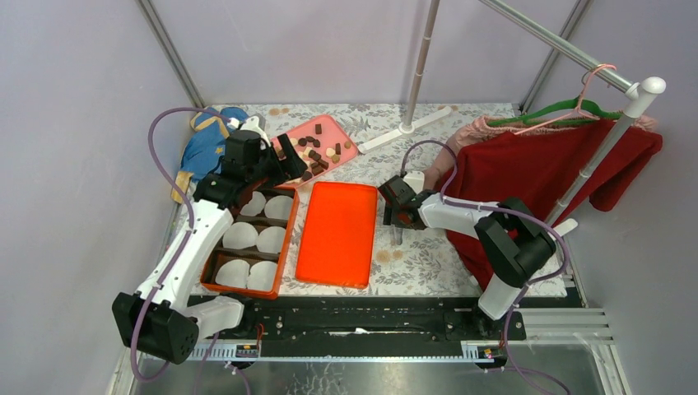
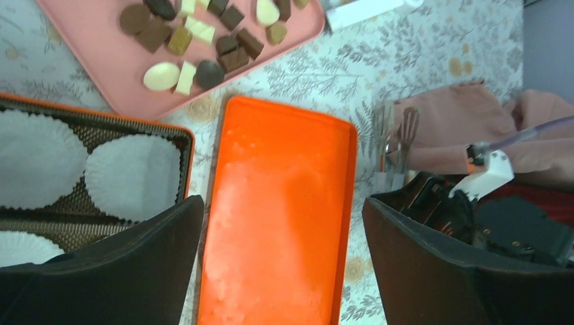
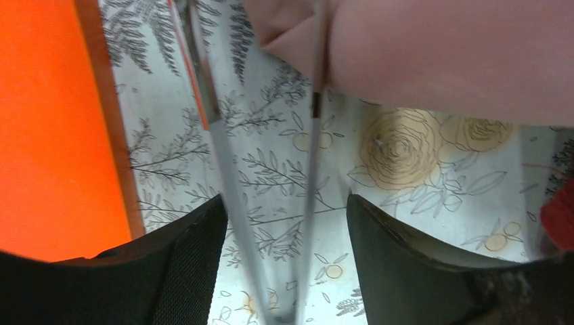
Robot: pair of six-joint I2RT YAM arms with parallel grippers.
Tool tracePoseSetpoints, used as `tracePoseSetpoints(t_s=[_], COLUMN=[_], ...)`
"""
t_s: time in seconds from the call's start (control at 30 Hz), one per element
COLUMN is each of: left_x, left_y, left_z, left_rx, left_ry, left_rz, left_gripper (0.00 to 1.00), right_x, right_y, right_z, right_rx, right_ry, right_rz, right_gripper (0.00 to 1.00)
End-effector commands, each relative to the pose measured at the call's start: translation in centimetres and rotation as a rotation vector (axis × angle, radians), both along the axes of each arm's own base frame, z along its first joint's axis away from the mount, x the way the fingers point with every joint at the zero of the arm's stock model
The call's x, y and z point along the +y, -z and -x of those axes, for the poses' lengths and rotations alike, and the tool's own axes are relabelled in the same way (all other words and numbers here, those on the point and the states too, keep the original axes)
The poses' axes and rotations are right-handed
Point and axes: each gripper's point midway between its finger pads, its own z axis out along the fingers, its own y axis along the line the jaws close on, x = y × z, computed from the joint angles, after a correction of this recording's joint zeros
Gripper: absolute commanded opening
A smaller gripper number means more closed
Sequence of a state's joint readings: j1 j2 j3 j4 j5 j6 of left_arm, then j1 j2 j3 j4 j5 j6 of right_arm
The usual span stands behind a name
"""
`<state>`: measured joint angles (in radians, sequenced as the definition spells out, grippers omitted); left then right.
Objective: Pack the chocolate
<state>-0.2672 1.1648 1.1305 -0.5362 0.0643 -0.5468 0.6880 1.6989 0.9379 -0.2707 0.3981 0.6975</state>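
Observation:
The chocolate (image 1: 317, 152) (image 2: 203, 40), small dark, light brown and cream pieces, lies on a pink tray (image 1: 333, 125) (image 2: 101, 81) at the back. An orange box (image 1: 286, 247) (image 2: 101, 116) holds white paper liners (image 2: 132, 176). Beside it lies a flat orange lid (image 1: 337, 234) (image 2: 277, 217). My left gripper (image 1: 284, 160) (image 2: 281, 203) hangs open and empty above the lid's far end. My right gripper (image 1: 398, 212) (image 3: 288, 203) is low over the table, open, with metal tongs (image 3: 227, 169) (image 2: 396, 142) lying between its jaws, gaps on both sides.
A pink cloth (image 3: 440, 54) (image 2: 447, 128) lies beside the tongs' far end. A red garment (image 1: 535, 173) hangs from a rack on the right, draping onto the table. A blue soft toy (image 1: 206, 140) lies at the back left. The rack's foot (image 1: 407, 127) stands at the back.

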Motion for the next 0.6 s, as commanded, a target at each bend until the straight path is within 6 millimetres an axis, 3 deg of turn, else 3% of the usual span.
tracePoseSetpoints(t_s=[0.0, 0.1, 0.23, 0.43, 0.57], left_x=[0.5, 1.0, 1.3, 1.1, 1.0], left_y=[1.5, 1.7, 1.8, 3.2, 3.5], left_z=[1.3, 1.4, 1.4, 1.5, 1.5], left_rx=[0.055, 0.055, 0.049, 0.088, 0.095], left_ry=[0.01, -0.013, -0.023, -0.015, -0.017], left_rz=[-0.023, -0.039, -0.049, -0.046, -0.041], left_gripper=[0.94, 0.94, 0.95, 0.95, 0.95], right_x=[1.0, 1.6, 1.9, 1.3, 2.0], right_y=[-0.8, -0.9, -1.1, -0.3, -1.2], right_z=[-2.2, -2.1, -1.4, 1.1, 2.0], right_rx=[-0.061, -0.069, -0.071, -0.012, -0.045], right_ry=[-0.007, -0.1, -0.266, -0.486, -0.558], right_rz=[-0.01, -0.016, 0.002, 0.053, -0.009], right_gripper=[0.69, 0.63, 0.47, 0.46, 0.48])
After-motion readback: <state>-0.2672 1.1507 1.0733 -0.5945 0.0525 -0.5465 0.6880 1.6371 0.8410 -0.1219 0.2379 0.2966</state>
